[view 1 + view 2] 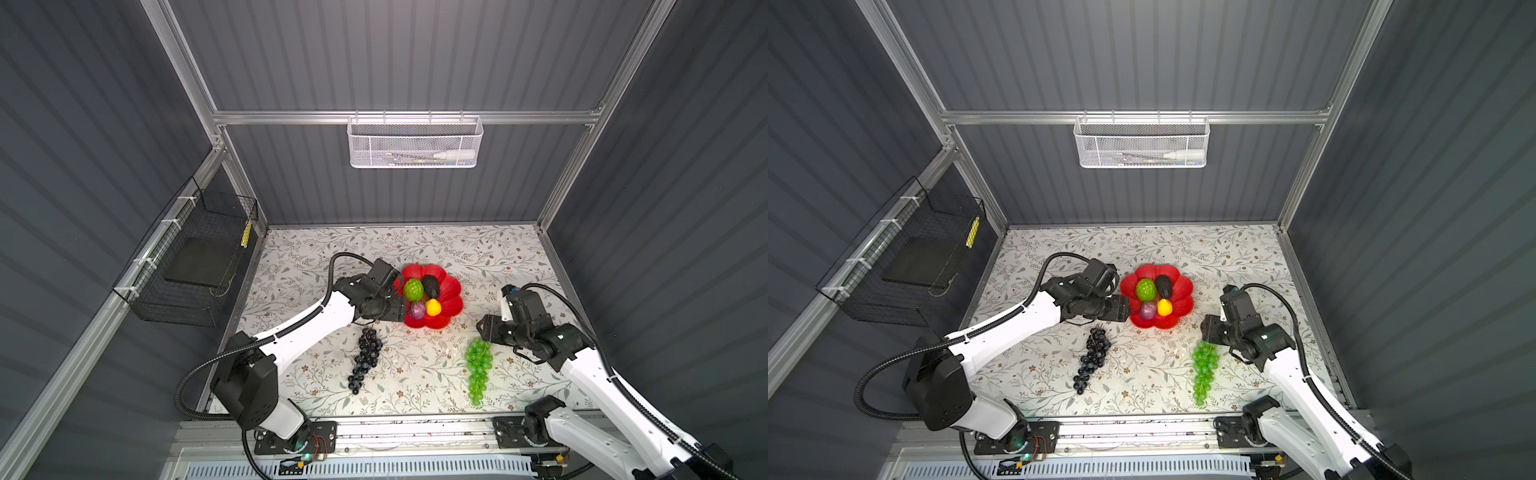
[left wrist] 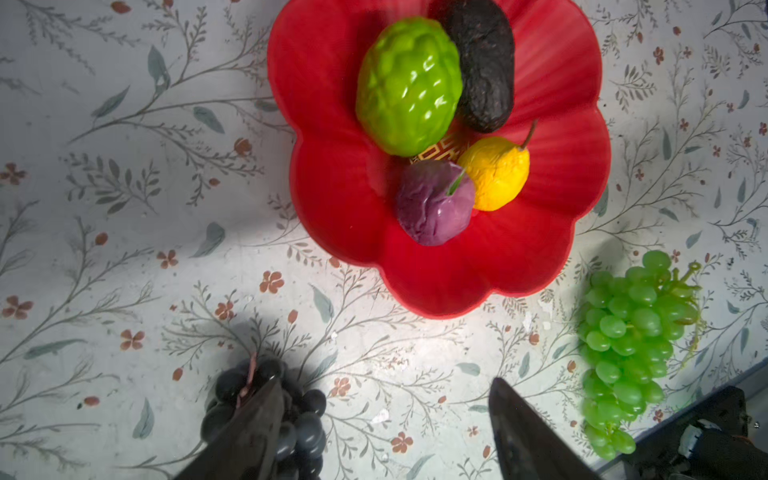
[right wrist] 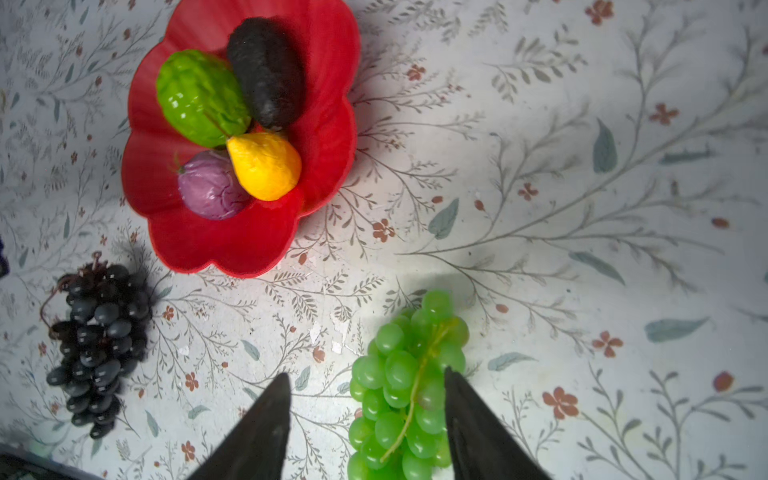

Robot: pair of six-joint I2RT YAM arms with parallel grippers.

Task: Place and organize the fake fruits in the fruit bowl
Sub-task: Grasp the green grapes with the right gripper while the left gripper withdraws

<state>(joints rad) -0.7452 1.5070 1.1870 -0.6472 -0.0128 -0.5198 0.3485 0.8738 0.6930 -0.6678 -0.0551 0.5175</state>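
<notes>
Reaching forward with both arms bent, we hold the left gripper (image 2: pixel 386 380) wide open and empty. The fruit bowl (image 2: pixel 332 187) lies ahead of its fingertips, and the dark purple grape bunch (image 3: pixel 99 340) lies beside one finger, partly hidden by it. The right gripper (image 3: pixel 366 372) stands partly open, clamping nothing. The green grape bunch (image 3: pixel 407 386) lies below its fingers, clear of both. In the glossy red petalled bowl sit the bumpy lime-green fruit (image 2: pixel 409 85), rough black avocado (image 2: pixel 484 62), wrinkled purple ball (image 2: pixel 434 203) and yellow ball (image 2: pixel 494 174), huddled together. Both bunches rest on the flower-printed table (image 3: pixel 582 166).
</notes>
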